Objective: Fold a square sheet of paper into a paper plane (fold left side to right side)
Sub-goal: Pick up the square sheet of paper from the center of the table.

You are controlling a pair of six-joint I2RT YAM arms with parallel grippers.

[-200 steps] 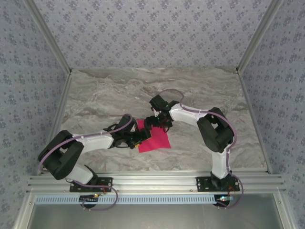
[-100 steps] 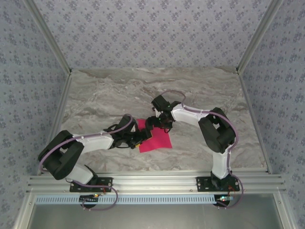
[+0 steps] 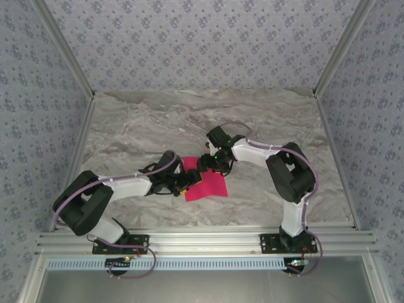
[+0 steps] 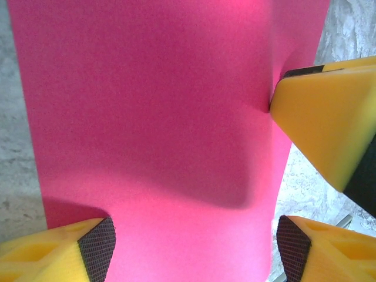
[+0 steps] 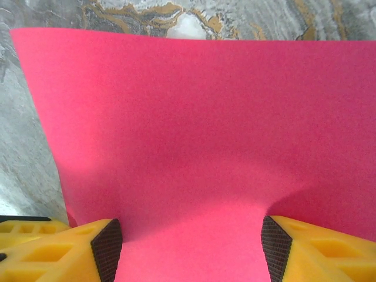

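Note:
The square sheet of paper (image 3: 211, 187) lies magenta side up on the marble table (image 3: 139, 132); the paper plane is out of view. My left gripper (image 3: 190, 180) rests at the sheet's left part, open, its pads (image 4: 97, 247) apart with the pink sheet (image 4: 164, 117) spanning between them. My right gripper (image 3: 207, 166) stands at the sheet's far edge, open, with the sheet (image 5: 194, 129) bulging up between its pads (image 5: 275, 244). One of the right gripper's yellow fingers (image 4: 329, 117) touches the sheet's edge in the left wrist view.
Patterned walls (image 3: 202, 44) and metal posts (image 3: 63, 50) enclose the table on three sides. An aluminium rail (image 3: 202, 243) with both arm bases runs along the near edge. Bare marble (image 3: 145, 120) surrounds the sheet.
The right gripper has shifted slightly right and toward the near edge at the sheet's far side, and its jaws have narrowed. The left arm has stayed put.

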